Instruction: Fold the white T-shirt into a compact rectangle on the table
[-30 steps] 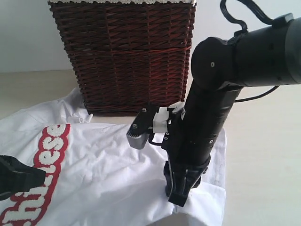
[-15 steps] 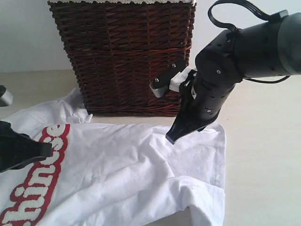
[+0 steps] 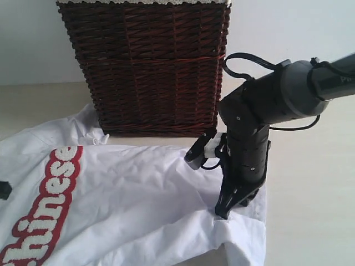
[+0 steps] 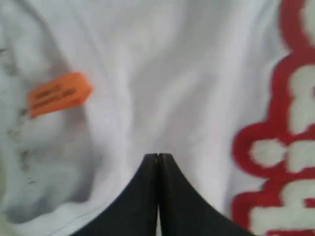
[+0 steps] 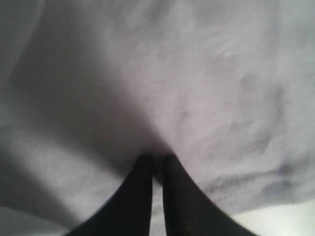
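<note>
Pinches soft, light white shirt (image 3: 138, 199) in right pincer (image 3: 222, 213), by its edge, flat on the table (image 3: 310, 221) under it. Holds left pincer (image 4: 158, 156) clenched, empty, just above the shirt. Likely droops; best taken at corners.

A low exterior view faces the basket (image 3: 150, 66); both wrist views look closely onto the white T-shirt (image 4: 187, 73).

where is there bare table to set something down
Bare table lies right of the shirt and the right gripper, with a smaller strip left of the basket, behind the shirt. The middle is crowded with all three.
</note>
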`<state>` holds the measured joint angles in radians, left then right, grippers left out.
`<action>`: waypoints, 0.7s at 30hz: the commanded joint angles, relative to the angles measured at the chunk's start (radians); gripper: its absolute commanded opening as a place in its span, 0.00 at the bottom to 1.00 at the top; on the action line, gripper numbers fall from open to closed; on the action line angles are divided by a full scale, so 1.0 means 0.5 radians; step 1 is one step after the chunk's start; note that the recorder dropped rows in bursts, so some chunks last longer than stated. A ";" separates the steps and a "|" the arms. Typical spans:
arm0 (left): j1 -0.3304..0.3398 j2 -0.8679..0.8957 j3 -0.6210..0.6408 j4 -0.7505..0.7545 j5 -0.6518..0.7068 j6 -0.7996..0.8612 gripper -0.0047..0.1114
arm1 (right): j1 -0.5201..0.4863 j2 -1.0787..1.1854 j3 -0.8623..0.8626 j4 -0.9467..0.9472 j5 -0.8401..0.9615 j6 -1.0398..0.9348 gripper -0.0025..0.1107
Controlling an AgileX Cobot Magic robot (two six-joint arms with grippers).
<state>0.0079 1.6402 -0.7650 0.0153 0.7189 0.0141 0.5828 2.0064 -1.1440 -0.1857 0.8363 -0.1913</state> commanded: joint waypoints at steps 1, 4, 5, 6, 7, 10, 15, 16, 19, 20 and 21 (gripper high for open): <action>0.021 0.098 -0.036 0.374 0.041 0.048 0.04 | -0.165 0.098 0.022 -0.050 -0.025 -0.134 0.11; 0.021 0.269 -0.036 0.607 0.022 0.250 0.04 | -0.348 0.132 0.022 -0.085 -0.071 -0.213 0.11; 0.021 0.299 -0.036 0.648 0.008 0.377 0.06 | -0.382 0.132 0.019 -0.080 -0.100 -0.258 0.11; 0.021 0.300 -0.036 0.673 0.004 0.539 0.13 | -0.397 0.128 0.019 -0.084 -0.125 -0.299 0.11; 0.021 0.300 -0.040 0.702 0.000 0.700 0.25 | -0.402 0.114 0.019 -0.116 -0.157 -0.345 0.11; 0.021 0.300 -0.078 0.733 -0.013 0.830 0.67 | -0.415 0.085 0.019 -0.418 -0.210 -0.329 0.12; 0.005 0.300 -0.082 0.788 -0.044 0.987 0.72 | -0.432 0.048 0.019 -0.431 -0.252 -0.261 0.29; -0.002 0.300 -0.082 0.789 -0.048 1.027 0.72 | -0.432 0.020 0.019 -0.403 -0.256 -0.293 0.32; -0.044 0.300 -0.103 0.798 -0.053 1.115 0.72 | -0.432 -0.103 0.019 -0.233 -0.231 -0.507 0.39; -0.058 0.300 -0.120 0.798 -0.053 1.119 0.72 | -0.432 -0.157 0.019 -0.193 -0.201 -0.577 0.40; -0.071 0.300 -0.138 0.798 -0.053 1.119 0.72 | -0.432 -0.213 0.019 -0.169 -0.159 -0.635 0.41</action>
<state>-0.0064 1.7935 -0.8107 0.4086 0.6981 0.5518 0.3728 1.9729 -1.1361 -0.3219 0.7259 -0.4210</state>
